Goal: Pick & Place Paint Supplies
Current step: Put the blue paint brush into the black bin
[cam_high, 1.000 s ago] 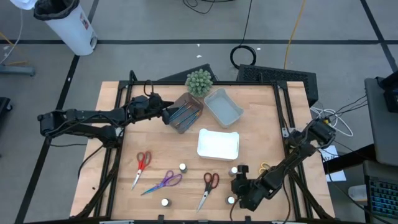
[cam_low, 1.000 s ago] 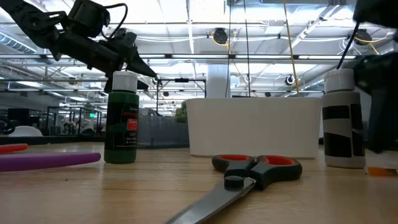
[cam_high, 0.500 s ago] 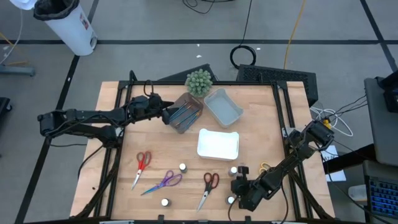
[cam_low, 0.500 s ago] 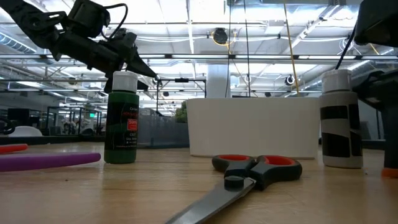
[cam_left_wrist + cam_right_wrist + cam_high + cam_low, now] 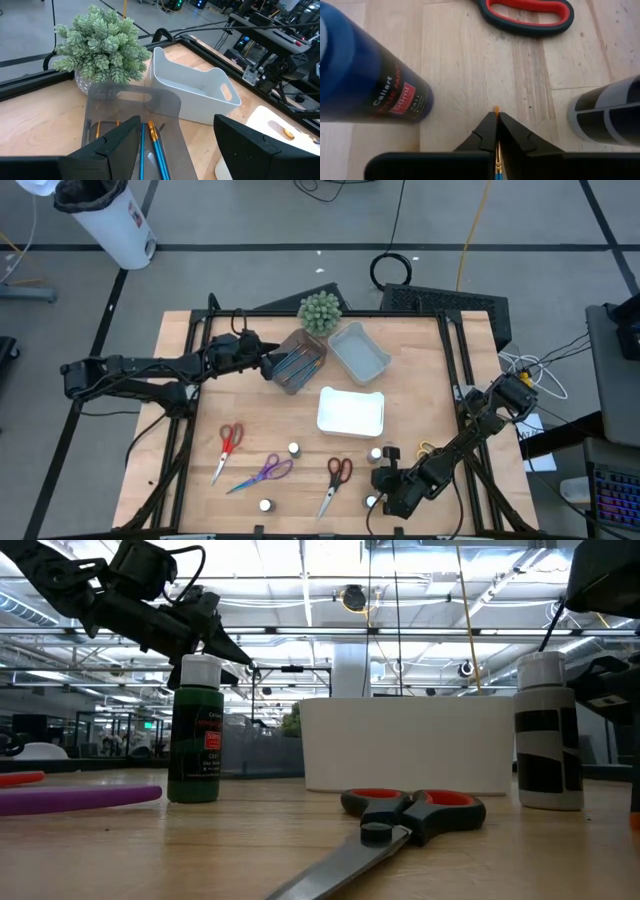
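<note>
Your right gripper (image 5: 496, 116) is working low near the worktop's front edge, toward the right corner, its fingers pressed together and pinching a thin paintbrush (image 5: 497, 152) whose orange tip is poking out just past them. Flanking it are a blue paint bottle (image 5: 365, 80), whose label is reading "Callart" with "60ml" on a red patch, and a black-and-white striped bottle (image 5: 610, 112). Red-handled scissors (image 5: 525, 12) are lying just beyond.

Your left gripper (image 5: 175, 145) is hovering with fingers spread over the brown tray (image 5: 132, 107) near the worktop's back edge, where blue-handled brushes (image 5: 159, 152) are lying. The pale blue-grey tray (image 5: 192, 92) and the green plant (image 5: 102, 42) are sitting beside it.

In the low view, a green bottle (image 5: 196, 730) is standing upright with a red label patch, its writing too small to read.
</note>
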Controlling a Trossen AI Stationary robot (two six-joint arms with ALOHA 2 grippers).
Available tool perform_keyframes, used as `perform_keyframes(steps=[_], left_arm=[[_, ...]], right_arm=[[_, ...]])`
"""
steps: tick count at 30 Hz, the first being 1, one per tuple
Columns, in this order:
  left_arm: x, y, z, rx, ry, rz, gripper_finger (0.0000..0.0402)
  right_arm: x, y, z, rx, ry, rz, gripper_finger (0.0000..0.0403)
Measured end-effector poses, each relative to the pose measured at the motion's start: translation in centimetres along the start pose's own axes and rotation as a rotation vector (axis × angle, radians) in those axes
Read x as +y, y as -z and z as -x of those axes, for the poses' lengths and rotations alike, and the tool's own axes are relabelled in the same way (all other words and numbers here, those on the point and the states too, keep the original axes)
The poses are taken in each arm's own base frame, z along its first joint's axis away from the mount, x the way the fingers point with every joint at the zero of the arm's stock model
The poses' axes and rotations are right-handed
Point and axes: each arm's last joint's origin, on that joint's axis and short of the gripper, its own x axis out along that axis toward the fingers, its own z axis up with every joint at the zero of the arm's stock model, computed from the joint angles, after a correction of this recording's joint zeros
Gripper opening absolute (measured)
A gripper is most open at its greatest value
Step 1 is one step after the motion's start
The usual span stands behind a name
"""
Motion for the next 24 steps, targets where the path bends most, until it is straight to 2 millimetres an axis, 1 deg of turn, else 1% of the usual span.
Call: perform_keyframes(steps=[4,8,11,15,19,24], left_arm=[[0.0,0.0,0.0,0.000,0.000,0.000,0.0257],[0.0,0.0,0.0,0.000,0.000,0.000,0.0257],[0.0,0.0,0.0,0.000,0.000,0.000,0.0257],[0.0,0.0,0.0,0.000,0.000,-0.001,0.0257],[0.0,0.0,0.0,-0.001,0.000,-0.001,0.0257],[0.0,0.0,0.0,0.000,0.000,-0.001,0.0257]], right_arm=[[0.0,-0.7,0.9,-0.049,-0.019,-0.025,0.0001],[-0.5,-1.1,2.2,-0.099,0.001,-0.012,0.0001],[-0.5,-2.3,3.7,-0.196,-0.015,-0.036,0.0001],[-0.6,-3.3,5.4,-0.284,-0.054,-0.041,0.0000],[-0.3,-5.1,7.8,-0.454,-0.152,-0.079,0.0000],[0.4,-7.6,10.8,-0.722,-0.289,-0.047,0.0000]])
